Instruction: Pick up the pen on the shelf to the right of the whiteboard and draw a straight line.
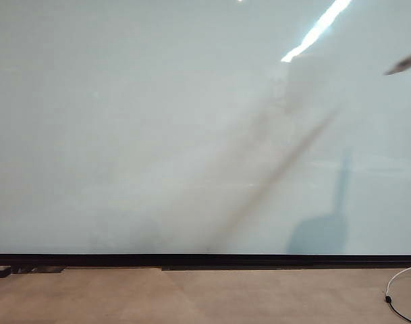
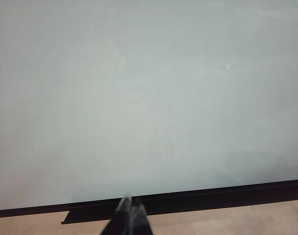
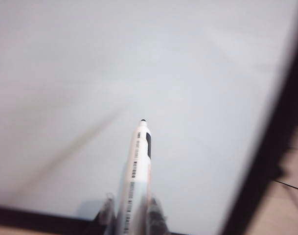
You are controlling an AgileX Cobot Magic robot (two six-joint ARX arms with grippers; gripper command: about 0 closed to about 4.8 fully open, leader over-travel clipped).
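Two grippers, one pen, one board. Right gripper [image 3: 131, 213]: clenched on the pen [image 3: 139, 166], barrel running straight out ahead of the jaws, black tip leading toward the whiteboard [image 3: 139, 58]. Tip looks apart from the surface, though blur leaves contact uncertain. In the exterior view only a dark blurred sliver shows at the upper right edge, likely this arm. Left gripper [image 2: 130, 215]: fingertips pressed together, holding nothing, low by the board's black strip [image 2: 188, 200]. No line visible yet. Right arm is the nearer; judged next need is to bring the tip forward along the pen's axis onto the board.

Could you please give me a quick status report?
Right gripper shut on pen, tip off the whiteboard. Left gripper shut, idle. No line yet.
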